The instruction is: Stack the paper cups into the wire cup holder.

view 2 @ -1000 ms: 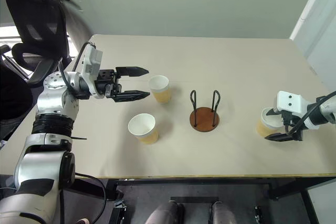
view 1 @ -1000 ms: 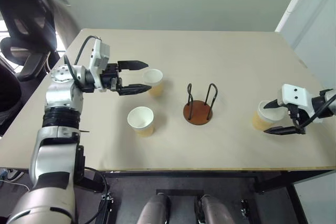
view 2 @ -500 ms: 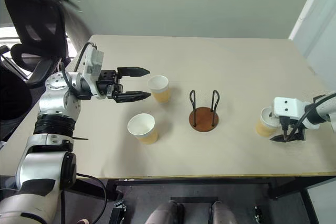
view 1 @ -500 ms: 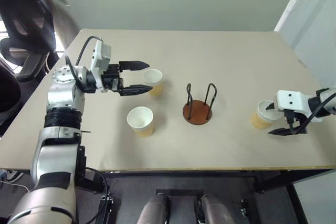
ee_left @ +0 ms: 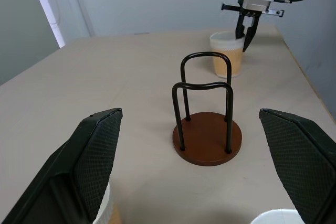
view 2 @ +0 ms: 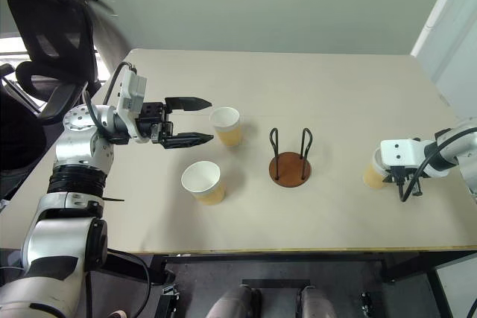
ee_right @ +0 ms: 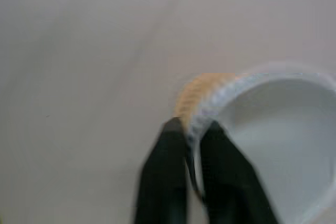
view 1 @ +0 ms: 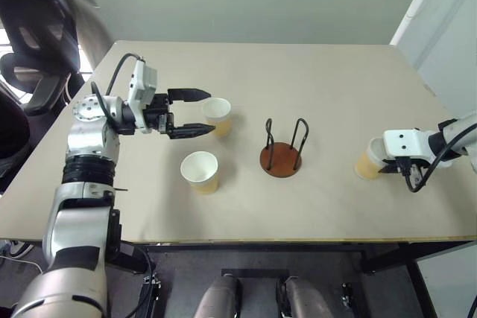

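Beige table point(view 1: 298, 87) is carrying everything, and I'm scanning from my left. My left claw point(view 1: 200, 112) is hanging level above the surface, its two black fingers point(view 1: 188, 94) spread wide apart and gripping nothing. One paper cup point(view 1: 218, 115) is standing upright right at those fingertips, partly between them; whether they are touching it I cannot tell. A second paper cup point(view 1: 200, 171) is sitting upright nearer my edge of the table, mouth up, white inside showing, well clear of the claw.

Moving to the middle, the wire cup holder point(view 1: 282, 152) is standing on its round reddish-brown base with the thin black loops upright, and no cup is sitting in it. From my left wrist it is framed between my open fingers, with the far cup behind it.

Over on the right, the third paper cup point(view 1: 367, 164) is standing near the table's right edge. My right claw point(ee_right: 194, 150) is pointing down at it, fingers pinched together on its rim, one finger outside the tan wall and one inside the white mouth.
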Controlling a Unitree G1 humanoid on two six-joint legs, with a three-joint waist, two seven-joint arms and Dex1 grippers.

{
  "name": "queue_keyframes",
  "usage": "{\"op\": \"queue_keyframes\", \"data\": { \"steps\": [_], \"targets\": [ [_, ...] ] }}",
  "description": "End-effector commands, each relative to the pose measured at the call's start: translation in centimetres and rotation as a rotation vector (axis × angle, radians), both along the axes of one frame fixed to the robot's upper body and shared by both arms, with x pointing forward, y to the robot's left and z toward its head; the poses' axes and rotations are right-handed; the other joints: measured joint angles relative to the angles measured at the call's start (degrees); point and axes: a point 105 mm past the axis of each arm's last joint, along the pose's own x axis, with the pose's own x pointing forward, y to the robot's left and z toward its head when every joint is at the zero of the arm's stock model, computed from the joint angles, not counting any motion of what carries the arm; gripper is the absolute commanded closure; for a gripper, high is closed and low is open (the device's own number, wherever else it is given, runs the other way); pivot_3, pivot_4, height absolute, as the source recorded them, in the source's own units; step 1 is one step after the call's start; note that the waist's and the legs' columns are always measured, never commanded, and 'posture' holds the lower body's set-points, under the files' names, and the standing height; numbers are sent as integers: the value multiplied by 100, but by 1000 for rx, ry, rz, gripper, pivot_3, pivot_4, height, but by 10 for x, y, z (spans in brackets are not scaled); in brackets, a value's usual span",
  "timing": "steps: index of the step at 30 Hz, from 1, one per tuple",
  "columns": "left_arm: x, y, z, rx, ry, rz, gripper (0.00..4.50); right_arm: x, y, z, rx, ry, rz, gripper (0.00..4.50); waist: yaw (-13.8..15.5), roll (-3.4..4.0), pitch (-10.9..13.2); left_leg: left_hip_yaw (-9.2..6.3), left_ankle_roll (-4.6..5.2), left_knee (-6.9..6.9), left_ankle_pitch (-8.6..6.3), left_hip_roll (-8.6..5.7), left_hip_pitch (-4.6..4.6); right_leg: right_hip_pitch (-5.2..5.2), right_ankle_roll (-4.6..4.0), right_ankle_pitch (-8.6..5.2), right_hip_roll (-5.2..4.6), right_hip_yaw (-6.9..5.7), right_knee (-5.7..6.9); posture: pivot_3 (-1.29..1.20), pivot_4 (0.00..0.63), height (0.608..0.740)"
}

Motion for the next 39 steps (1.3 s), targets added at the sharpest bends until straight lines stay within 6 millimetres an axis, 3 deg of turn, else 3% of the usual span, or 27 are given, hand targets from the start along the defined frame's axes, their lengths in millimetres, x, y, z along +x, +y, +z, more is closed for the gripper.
{"op": "queue_keyframes", "data": {
  "steps": [1, 7, 17, 23, 39],
  "targets": [
    [-7, 1, 8, 30, -41, -43, 0, -1, 3, 11, -17, -18, 27, 4472, 0, 0, 0, 0, 0, 0, 0, 0, 0, 0, 0, 0, 0, 0, 0, 0, 150, 740],
    [-6, 0, 8, 33, -51, -44, 0, -3, 6, 11, -12, -4, 38, 4472, -2, 0, 0, 0, -1, 0, 0, 0, 0, 0, -1, 0, 0, 0, 0, 0, 150, 740],
    [-4, 0, 3, 40, -49, -40, 0, 8, 28, 40, -20, -101, 107, 4472, -13, 0, 0, 0, -1, -1, 0, 0, 0, -4, -7, 0, 0, 0, 1, 0, 150, 740],
    [-1, -1, 0, 47, -44, -40, 0, 11, 50, 73, -9, -201, 168, 4472, -16, 0, 0, 0, -3, -4, -1, 0, -3, -11, -11, 0, 0, -1, 1, 0, 150, 740],
    [9, -19, -3, 49, -30, -75, 0, -10, 120, 151, 84, -390, 320, 4472, -15, 0, 0, 0, -9, -11, -6, 0, -10, -31, -26, -9, 0, -1, 5, 0, 150, 740]
  ]
}}
